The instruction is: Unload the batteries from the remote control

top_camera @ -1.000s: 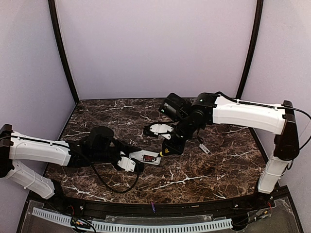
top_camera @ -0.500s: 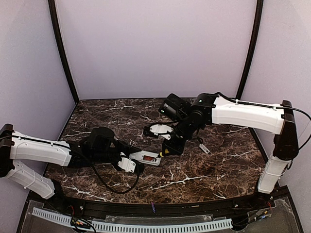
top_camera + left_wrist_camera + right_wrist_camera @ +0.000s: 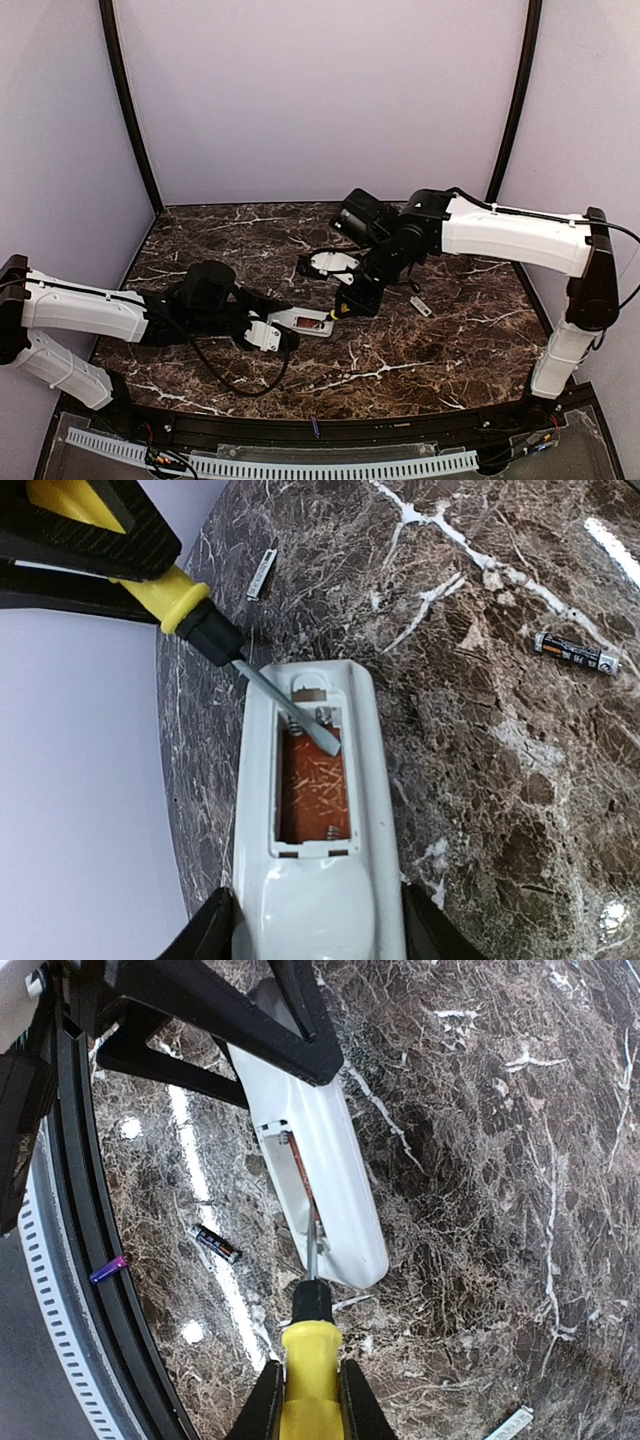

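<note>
The slim white plastic remote control (image 3: pixel 375 810) is held above the middle of the dark marble-patterned table (image 3: pixel 500 810), back face up. Its recessed rectangular compartment (image 3: pixel 312 795) is open, and the reddish floor shows along its length. In the top view the remote control (image 3: pixel 305 322) sits between the two arms, a little left of centre.

The left claw (image 3: pixel 315 925) is clamped on the near end of the remote control, one black finger against each long edge. It holds the bar tilted above the table.

A screwdriver (image 3: pixel 195 620) with a yellow handle, black collar and flat metal blade reaches in from the far end. Its tip rests inside the compartment at the spring end. The right claw (image 3: pixel 312 1405) is closed tight on the yellow handle, which points down toward the remote control (image 3: pixel 335 1190).

One small dark cylindrical battery (image 3: pixel 577 652) with an orange end lies loose on the table. It is well apart from the remote control, on the side toward the arms' bases, and shows again in the right wrist view (image 3: pixel 216 1244).

A small flat grey rectangular cover (image 3: pixel 262 575) lies on the table beyond the screwdriver, apart from everything else.
</note>
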